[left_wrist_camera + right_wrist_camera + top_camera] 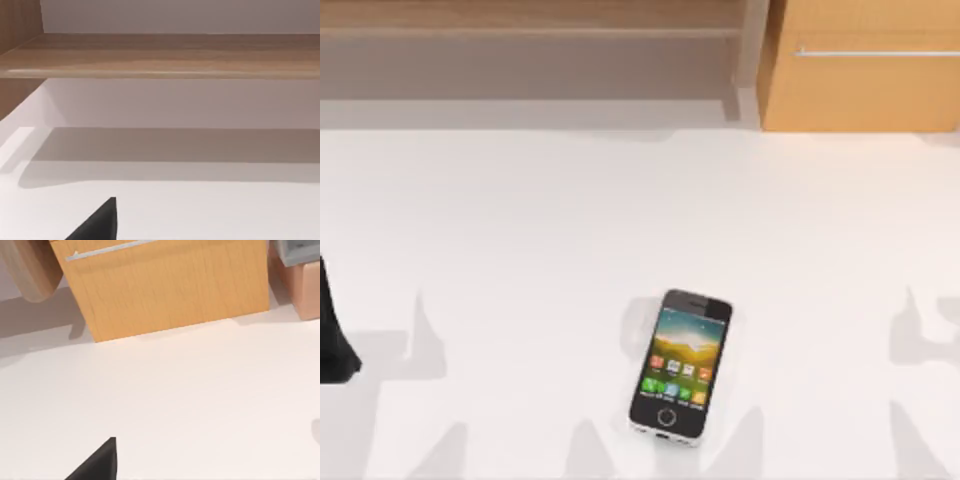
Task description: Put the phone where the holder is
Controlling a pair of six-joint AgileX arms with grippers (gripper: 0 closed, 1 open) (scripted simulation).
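The phone (680,365) lies flat, screen up, on the white table (520,220) near its front edge, a little right of the middle. Its lit screen shows app icons and its round home button points toward the front. A black wedge-like shape (334,335) stands at the table's left edge, cut off by the frame; it looks like the holder. A black corner of my left gripper (97,225) shows in the left wrist view, over bare table. The same kind of black corner of my right gripper (97,465) shows in the right wrist view. Both are away from the phone.
A wooden shelf (530,30) runs along the back left. A wooden cabinet (865,85) with a metal handle stands at the back right, also seen as the cabinet (165,285) in the right wrist view. Arm shadows fall along the table's front.
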